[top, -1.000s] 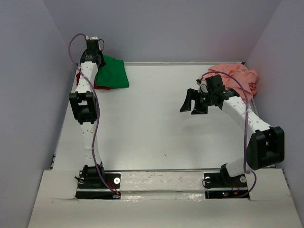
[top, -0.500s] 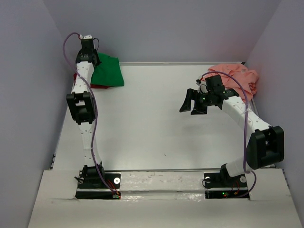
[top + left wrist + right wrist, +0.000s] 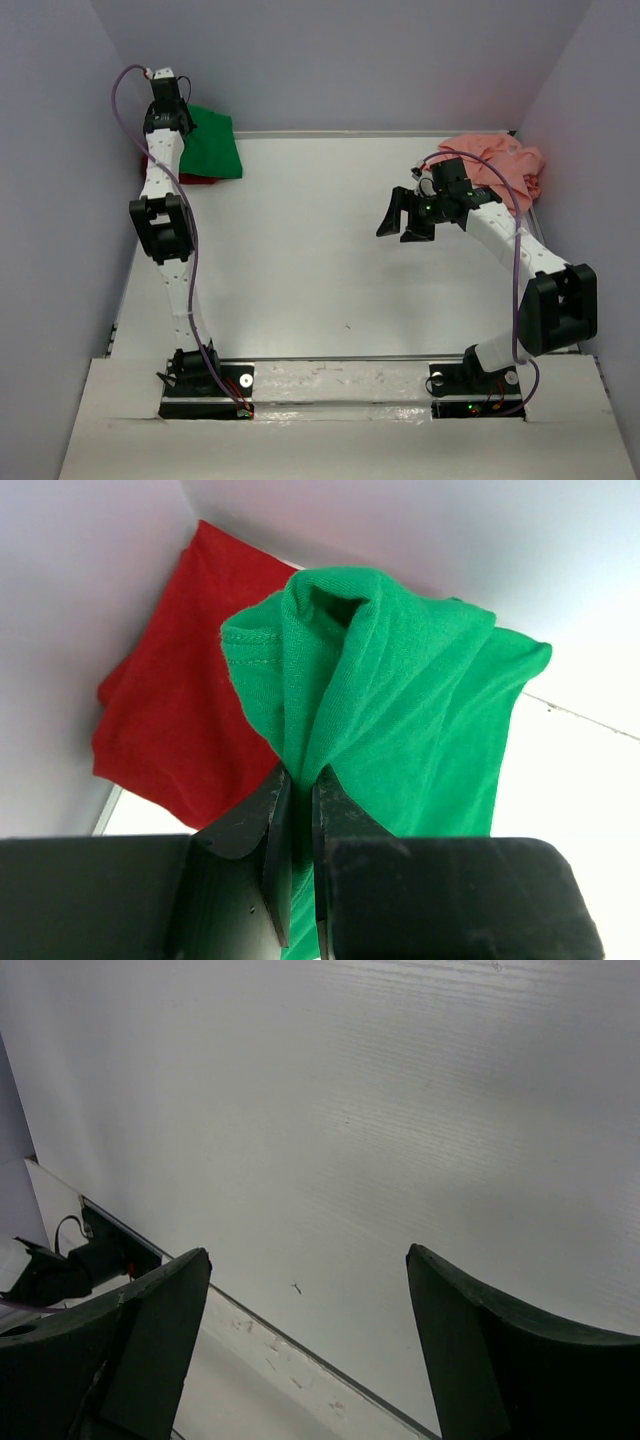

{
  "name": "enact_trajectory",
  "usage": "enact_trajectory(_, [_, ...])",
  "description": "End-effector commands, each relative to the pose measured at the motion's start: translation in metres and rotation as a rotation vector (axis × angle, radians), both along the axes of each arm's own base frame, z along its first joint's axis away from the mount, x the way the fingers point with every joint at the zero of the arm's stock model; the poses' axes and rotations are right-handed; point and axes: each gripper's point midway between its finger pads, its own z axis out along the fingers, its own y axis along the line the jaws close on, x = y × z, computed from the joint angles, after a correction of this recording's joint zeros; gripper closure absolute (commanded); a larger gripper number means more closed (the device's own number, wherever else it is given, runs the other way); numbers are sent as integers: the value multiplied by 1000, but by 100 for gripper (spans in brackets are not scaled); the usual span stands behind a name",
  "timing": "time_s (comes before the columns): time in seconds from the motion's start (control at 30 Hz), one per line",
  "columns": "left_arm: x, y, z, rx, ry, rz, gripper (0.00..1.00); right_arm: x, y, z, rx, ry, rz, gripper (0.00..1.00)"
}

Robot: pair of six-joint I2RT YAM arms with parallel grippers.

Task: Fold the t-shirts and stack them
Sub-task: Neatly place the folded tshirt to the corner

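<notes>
Bright green cloth comes first: the green t-shirt sits in the far left corner of the desk. A bunched fold of it runs up between the fingers of the left end effector, which is clenched on that fold. In the left wrist view we see the pinched cloth gathered into a hooded ridge with a stitched hem along its left side. The rest of the shirt spreads away to the right over the white surface.

Partly under it lies the dark red t-shirt, pushed into the corner against the left wall; the green one overlaps its right part. From the top view we make out only a thin strip of red below the green edge, just beside the left arm.

The salmon pink t-shirt lies crumpled in a heap in the far right corner, well apart from the other two and close against the right wall.

Just in front of that heap, the right end effector hovers over bare desk, released, with its jaws spread wide and nothing between them. In the right wrist view we see only white surface and the desk's near edge between its two dark fingers.
</notes>
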Motion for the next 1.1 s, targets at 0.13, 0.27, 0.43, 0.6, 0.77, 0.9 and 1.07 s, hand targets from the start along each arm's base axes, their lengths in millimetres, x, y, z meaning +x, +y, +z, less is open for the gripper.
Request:
enact_trajectory(0.13, [-9,43,110,40,-245,104,100,5,12,13,32,-24,21,15])
enact_trajectory(0.27, [-11,60,105,32,-242,128,100,5,15,14,35,-22,28,15])
enact_trajectory(0.43, [-12,79,97,19,-239,144,100,1,18,13,39,-13,32,15])
enact_trajectory(0.6, [-10,92,87,-3,-239,152,100,0,21,13,39,-10,35,15])
enact_trajectory(0.77, [-4,97,79,-22,-245,137,100,1,21,13,38,-4,26,15])
enact_trajectory(0.9, [5,92,59,-54,-228,99,95,-2,22,12,34,-2,29,15])
enact_trajectory(1.07, [15,81,40,-91,-214,45,75,-3,22,10,29,4,27,15])
